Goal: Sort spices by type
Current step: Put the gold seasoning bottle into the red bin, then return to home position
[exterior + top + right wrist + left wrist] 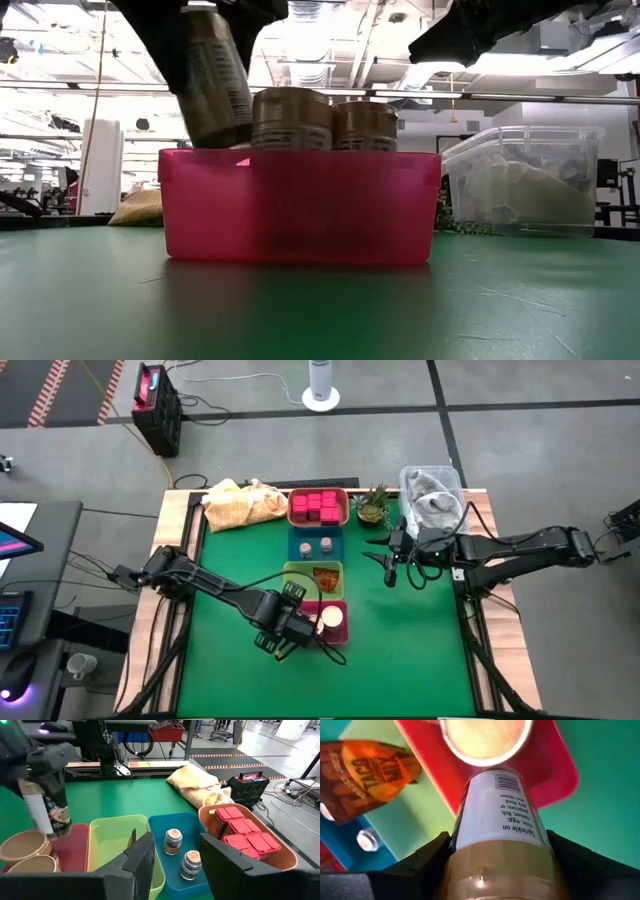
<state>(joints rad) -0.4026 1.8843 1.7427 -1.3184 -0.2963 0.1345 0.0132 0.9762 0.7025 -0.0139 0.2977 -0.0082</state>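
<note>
A green mat covers the desk (pixel 230 570), with a grey workshop floor around it. Four trays run in a line from the far edge toward the near edge.

The salmon-pink tray (pixel 343 507) at the far end holds the pink-red cubes (pixel 318 506). Next, the blue tray (pixel 296 548) holds two tiny grey shaker jars (pixel 315 546). The yellow-green tray (pixel 294 573) holds the orange-brown packet (pixel 326 576). The magenta tray (pixel 300 205), nearest the near edge, holds two round tan-topped jars (pixel 325 121) standing upright side by side.

The left tool (pixel 282 632) sits at the magenta tray's left end, clamped on a third tan-topped jar with a white label (pixel 502 820). In the low view this jar is tilted, its lower end at the tray's rim just beside the two standing jars.

The right tool (pixel 391 565) hangs over the mat to the right of the trays, its fingers spread apart and holding nothing. A small green plant (pixel 373 506), a clear plastic bin (pixel 432 496) and a yellow cloth (pixel 240 503) lie along the far edge.
</note>
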